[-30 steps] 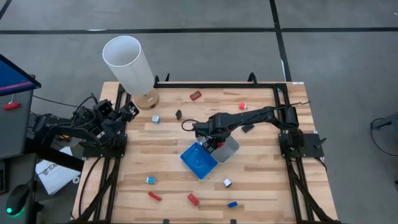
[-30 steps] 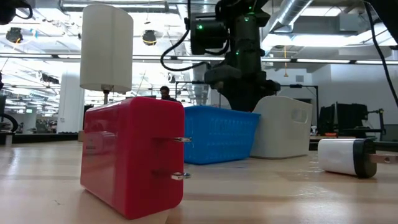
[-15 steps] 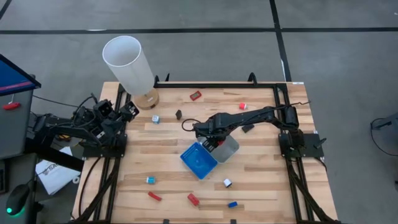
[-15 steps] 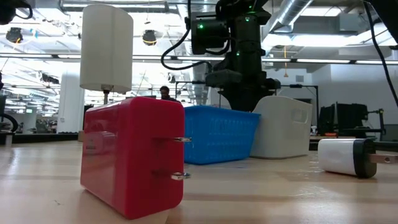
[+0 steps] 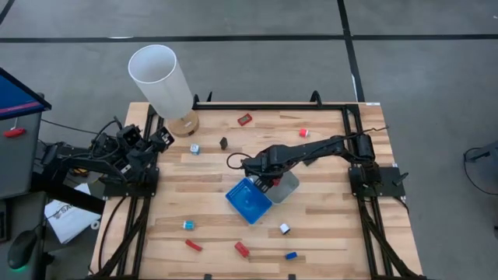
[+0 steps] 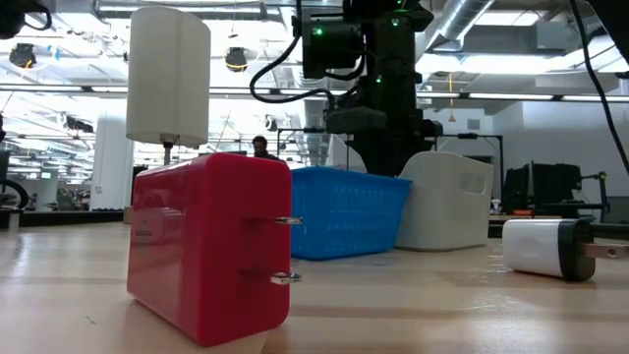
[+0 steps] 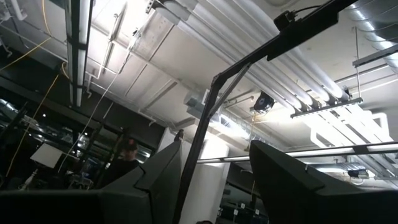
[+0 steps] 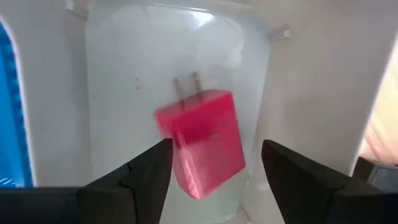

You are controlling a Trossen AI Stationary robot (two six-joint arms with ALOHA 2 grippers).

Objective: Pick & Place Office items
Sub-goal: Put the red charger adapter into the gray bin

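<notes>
My right gripper (image 5: pixel 268 180) hangs open over the clear-grey tray (image 5: pixel 287 187), which stands against the blue tray (image 5: pixel 249 201) at the table's middle. In the right wrist view a red plug-in block (image 8: pixel 202 142) with two metal prongs shows blurred inside the clear-grey tray (image 8: pixel 124 68), between my open fingers (image 8: pixel 214 152) and apart from both. Other small items lie scattered on the table. My left gripper (image 5: pixel 160 140) waits open at the table's left edge, pointing up at the ceiling (image 7: pixel 214 155).
A tall white cylinder (image 5: pixel 161 78) on a wooden base stands at the far left. Small pieces lie about: red (image 5: pixel 244 119), red-white (image 5: pixel 303 133), black (image 5: pixel 223 143), blue (image 5: pixel 187 225), red (image 5: pixel 242 249), white (image 5: pixel 285 229). The low view shows a red plug block (image 6: pixel 211 246) close by.
My right gripper has kept at about the same height over the clear-grey tray.
</notes>
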